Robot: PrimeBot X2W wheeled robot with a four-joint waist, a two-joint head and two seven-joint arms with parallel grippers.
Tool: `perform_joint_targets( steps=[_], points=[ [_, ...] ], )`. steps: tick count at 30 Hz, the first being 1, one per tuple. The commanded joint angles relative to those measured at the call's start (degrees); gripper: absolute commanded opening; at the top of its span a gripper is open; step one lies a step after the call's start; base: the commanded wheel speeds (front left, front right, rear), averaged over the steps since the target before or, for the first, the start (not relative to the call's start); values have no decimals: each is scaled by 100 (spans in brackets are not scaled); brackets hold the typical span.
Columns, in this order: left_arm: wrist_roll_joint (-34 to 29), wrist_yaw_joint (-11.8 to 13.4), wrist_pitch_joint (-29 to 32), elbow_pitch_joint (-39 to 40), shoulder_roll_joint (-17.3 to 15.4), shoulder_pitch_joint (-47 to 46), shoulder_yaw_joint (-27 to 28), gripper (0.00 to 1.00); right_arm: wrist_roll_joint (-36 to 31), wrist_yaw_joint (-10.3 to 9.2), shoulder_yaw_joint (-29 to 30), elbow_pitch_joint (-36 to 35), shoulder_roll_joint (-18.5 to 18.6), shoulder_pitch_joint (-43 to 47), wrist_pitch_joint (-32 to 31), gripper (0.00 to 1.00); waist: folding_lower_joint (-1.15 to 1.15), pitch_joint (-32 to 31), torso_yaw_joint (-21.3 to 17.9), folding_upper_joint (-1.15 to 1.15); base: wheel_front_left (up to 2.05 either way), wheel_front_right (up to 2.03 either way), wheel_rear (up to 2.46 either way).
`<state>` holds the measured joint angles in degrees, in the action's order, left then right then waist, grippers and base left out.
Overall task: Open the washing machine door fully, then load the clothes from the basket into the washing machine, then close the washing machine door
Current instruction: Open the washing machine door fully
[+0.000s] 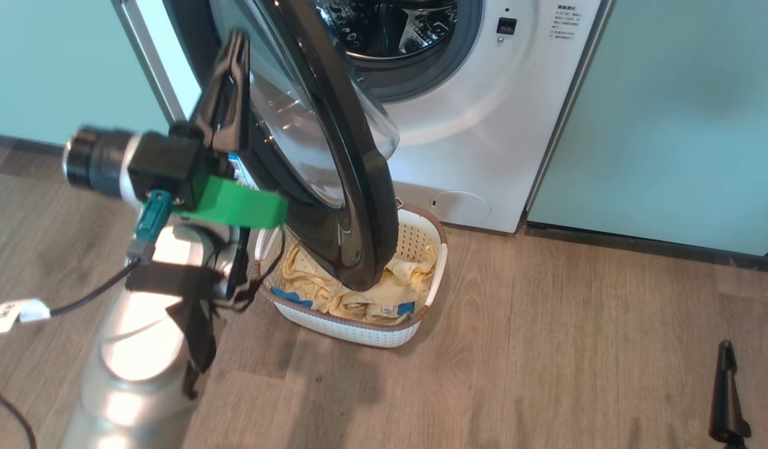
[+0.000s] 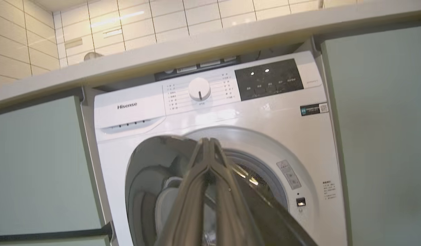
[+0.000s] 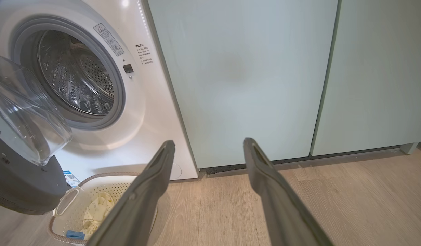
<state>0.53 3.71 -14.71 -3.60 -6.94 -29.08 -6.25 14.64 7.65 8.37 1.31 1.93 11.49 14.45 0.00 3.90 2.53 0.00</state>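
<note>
The washing machine (image 1: 483, 125) stands between pale green cabinets. The washing machine door (image 1: 346, 187) hangs partly open, its black rim edge-on to me and its glass bowl (image 3: 25, 112) bulging towards the steel drum (image 3: 77, 75). My left gripper (image 1: 237, 43) is shut with nothing in it. Its fingers point up close beside the door's left face, and I cannot tell whether they touch it. In the left wrist view those fingers (image 2: 207, 141) press together in front of the door opening. The basket (image 1: 359, 330) sits on the floor under the door, holding the pale yellow clothes (image 1: 309, 280). My right gripper (image 1: 752, 352) hangs open low at the right.
Pale green cabinet fronts (image 1: 670, 125) flank the machine, under a countertop (image 2: 196, 51). The wood floor (image 1: 546, 349) stretches right of the basket. A black cable (image 1: 90, 299) trails from my left arm. In the right wrist view the open fingers (image 3: 155, 177) point at the cabinet base.
</note>
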Motion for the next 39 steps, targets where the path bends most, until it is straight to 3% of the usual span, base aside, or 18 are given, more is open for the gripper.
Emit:
perform_joint_targets(
  steps=[1, 10, 18, 23, 27, 39],
  points=[
    [-70, 31, -22, 284, -179, -326, 141, 0, 38, -16, -92, -154, 95, -80, 54, 100, 0, -3, -2, 0, 0, 0, 0],
    [-80, -269, 386, 1274, 176, -937, -782, 0, 64, -16, -105, -160, 95, -81, 55, 100, 0, 13, -57, 0, 0, 0, 0],
    [420, -364, 810, 1424, 378, -660, -1959, 0, 121, -16, -166, -118, 95, -126, 55, 100, 0, 67, -145, 0, 0, 0, 0],
    [754, -155, 955, 1058, 399, -258, -2477, 0, 155, -16, -192, -100, 95, -152, 55, 100, 0, 126, -199, 0, 0, 0, 0],
    [915, -64, 1005, 770, 402, -82, -2589, 0, 158, -16, -194, -82, 95, -163, 55, 100, 0, 150, -212, 0, 0, 0, 0],
    [1349, 188, 929, -875, 404, -153, -2471, 0, 158, -16, -239, 14, 95, -216, 55, 100, 0, 149, -240, 0, 0, 0, 0]
  ],
)
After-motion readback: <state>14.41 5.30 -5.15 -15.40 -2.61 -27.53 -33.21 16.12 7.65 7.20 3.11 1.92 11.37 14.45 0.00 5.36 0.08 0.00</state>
